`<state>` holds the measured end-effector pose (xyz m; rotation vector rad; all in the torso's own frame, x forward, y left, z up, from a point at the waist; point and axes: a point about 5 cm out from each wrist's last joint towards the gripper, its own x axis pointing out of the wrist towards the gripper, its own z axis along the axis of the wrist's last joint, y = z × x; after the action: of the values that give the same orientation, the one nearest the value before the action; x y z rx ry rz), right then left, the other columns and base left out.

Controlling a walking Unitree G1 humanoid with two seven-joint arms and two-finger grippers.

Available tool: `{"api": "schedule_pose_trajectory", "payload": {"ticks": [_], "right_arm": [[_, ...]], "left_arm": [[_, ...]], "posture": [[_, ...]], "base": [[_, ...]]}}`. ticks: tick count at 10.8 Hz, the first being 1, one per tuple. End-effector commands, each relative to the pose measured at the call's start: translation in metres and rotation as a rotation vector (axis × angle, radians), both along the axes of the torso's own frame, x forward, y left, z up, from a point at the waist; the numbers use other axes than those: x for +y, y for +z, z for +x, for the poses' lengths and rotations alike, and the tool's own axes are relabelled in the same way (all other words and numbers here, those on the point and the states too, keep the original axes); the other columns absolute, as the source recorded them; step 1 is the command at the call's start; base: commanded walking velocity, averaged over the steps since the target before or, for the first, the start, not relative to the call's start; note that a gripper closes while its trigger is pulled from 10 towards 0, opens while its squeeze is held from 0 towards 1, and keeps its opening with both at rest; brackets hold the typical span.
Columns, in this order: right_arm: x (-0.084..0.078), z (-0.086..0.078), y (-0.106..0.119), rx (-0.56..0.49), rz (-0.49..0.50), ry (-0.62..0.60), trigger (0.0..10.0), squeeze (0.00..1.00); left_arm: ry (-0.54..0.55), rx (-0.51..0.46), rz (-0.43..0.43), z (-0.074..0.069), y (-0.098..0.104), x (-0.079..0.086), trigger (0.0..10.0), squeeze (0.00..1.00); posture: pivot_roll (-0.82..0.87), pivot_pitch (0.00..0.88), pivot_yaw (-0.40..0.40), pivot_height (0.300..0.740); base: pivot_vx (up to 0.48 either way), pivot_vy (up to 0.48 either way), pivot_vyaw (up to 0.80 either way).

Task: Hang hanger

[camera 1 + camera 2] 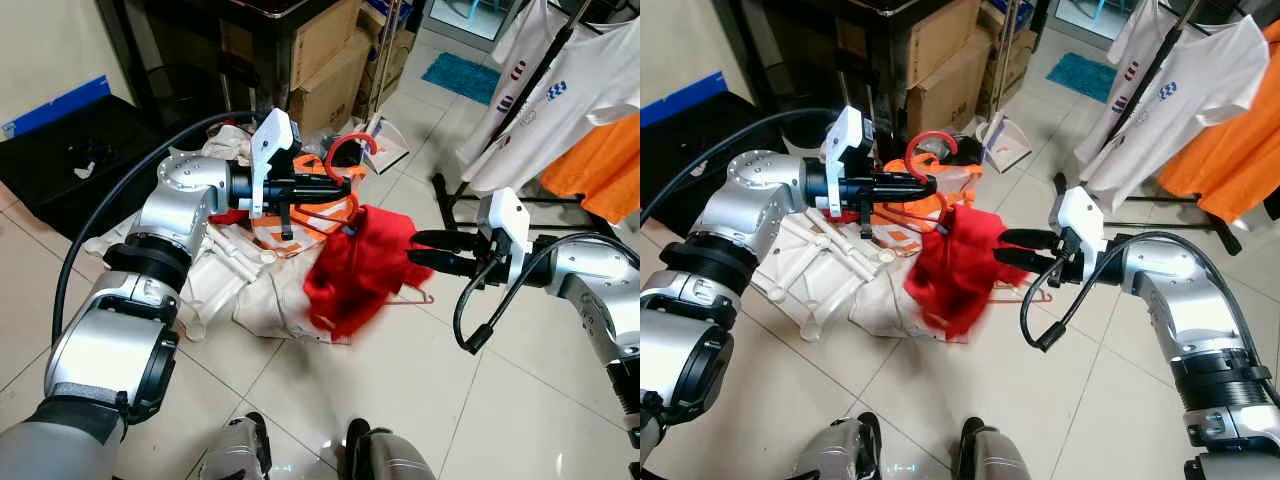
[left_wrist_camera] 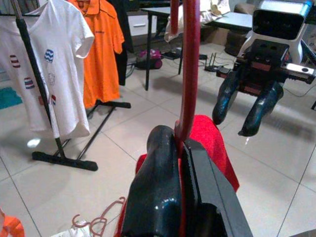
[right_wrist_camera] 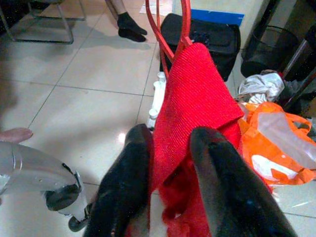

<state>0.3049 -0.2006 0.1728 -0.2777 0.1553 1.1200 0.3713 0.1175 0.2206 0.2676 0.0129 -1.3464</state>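
My left gripper (image 1: 330, 188) is shut on a red hanger (image 2: 190, 74), gripping it just below its hook (image 1: 352, 145). A red garment (image 1: 365, 265) droops from the hanger, above the floor. My right gripper (image 1: 415, 250) reaches in from the right at the garment's upper edge. In the right wrist view its fingers (image 3: 131, 168) stand open on either side of the red cloth (image 3: 192, 98), which lies between them. The left wrist view shows that gripper (image 2: 244, 111) facing me with its jaws apart.
A clothes rack (image 1: 545, 60) with a white T-shirt (image 1: 560, 100) and an orange shirt (image 1: 600, 165) stands at the right. Clothes and a white plastic frame (image 1: 225, 270) lie on the floor under the hanger. Cardboard boxes (image 1: 325, 60) stand behind. A person's socked foot (image 3: 131, 24) is nearby.
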Motion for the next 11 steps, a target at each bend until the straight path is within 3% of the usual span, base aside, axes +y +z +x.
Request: {"api": "schedule_pose_trajectory", "payload": {"ticks": [1, 2, 3, 6, 9, 11], "right_arm": [[-0.005, -0.001, 0.005, -0.022, -0.001, -0.003, 10.0, 1.0], [-0.002, -0.003, 0.006, -0.03, -0.008, 0.016, 10.0, 1.0], [0.003, -0.007, 0.006, -0.039, -0.006, 0.047, 10.0, 0.0], [0.008, -0.007, 0.022, -0.074, 0.08, 0.046, 10.0, 0.0], [0.014, -0.002, 0.017, -0.082, 0.138, -0.026, 10.0, 0.0], [0.021, 0.002, 0.007, -0.098, 0.119, -0.055, 10.0, 0.0]], "left_arm": [[-0.008, -0.014, -0.001, -0.001, 0.002, -0.001, 0.0, 0.0], [-0.004, -0.012, -0.001, -0.001, 0.001, -0.001, 0.0, 0.0], [-0.002, -0.01, -0.006, -0.001, 0.001, -0.001, 0.0, 0.0], [0.019, -0.013, -0.013, 0.0, -0.001, 0.0, 0.0, 0.0], [0.095, -0.035, -0.087, 0.002, 0.0, -0.001, 0.0, 0.0], [0.104, -0.037, -0.095, 0.0, -0.002, 0.0, 0.0, 0.0]], "posture": [[-0.18, 0.156, -0.066, 0.74], [-0.18, 0.156, -0.066, 0.74], [-0.18, 0.164, -0.068, 0.74], [-0.18, 0.167, -0.069, 0.74], [-0.18, 0.168, -0.065, 0.74], [-0.17, 0.169, -0.067, 0.74]], "base": [[0.0, 0.0, 0.0], [0.0, 0.0, 0.0], [0.0, 0.0, 0.0], [0.0, 0.0, 0.0], [0.0, 0.0, 0.0], [0.0, 0.0, 0.0]]}}
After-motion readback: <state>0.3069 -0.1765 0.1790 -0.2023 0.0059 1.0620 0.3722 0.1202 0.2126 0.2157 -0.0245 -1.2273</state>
